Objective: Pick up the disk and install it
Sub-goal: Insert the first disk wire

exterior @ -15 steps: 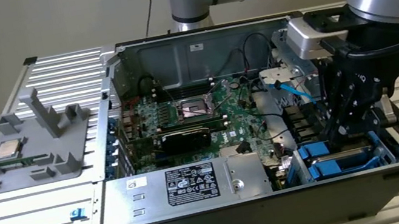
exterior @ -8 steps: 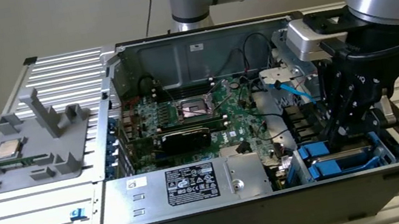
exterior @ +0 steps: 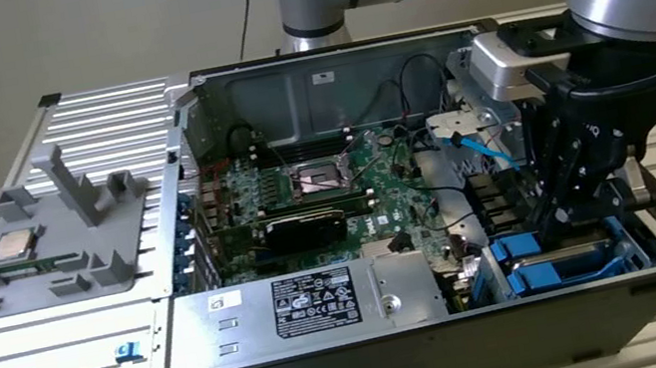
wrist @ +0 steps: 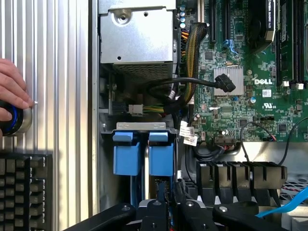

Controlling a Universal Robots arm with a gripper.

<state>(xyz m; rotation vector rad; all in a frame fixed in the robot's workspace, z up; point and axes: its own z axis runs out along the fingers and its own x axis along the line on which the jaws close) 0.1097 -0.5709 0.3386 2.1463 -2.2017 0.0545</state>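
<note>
**Disk Going Into Its Bay**

The gripper (exterior: 573, 220) reaches into the computer case (exterior: 373, 358) at five o'clock, fingers pressed together, pinching the disk (wrist: 143, 159) on edge, apparently to slide it into its slot. Beyond, the circuit board (exterior: 316, 191) sits mid-case.

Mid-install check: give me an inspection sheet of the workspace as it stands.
Surface: ribbed silver metal table, carrying the open black computer case.
Job's things: silver-grey disk in blue plastic bracket, standing in the case's drive bay; seating unclear.
Clutter: grey plastic fixture holding a small square silver chip; black keyboard.
Grippers: black gripper lowered into the drive bay, right at the disk.
Cables: light-blue flat cable inside the case.
Surroundings: a person's hand on a round button on the table.
</note>
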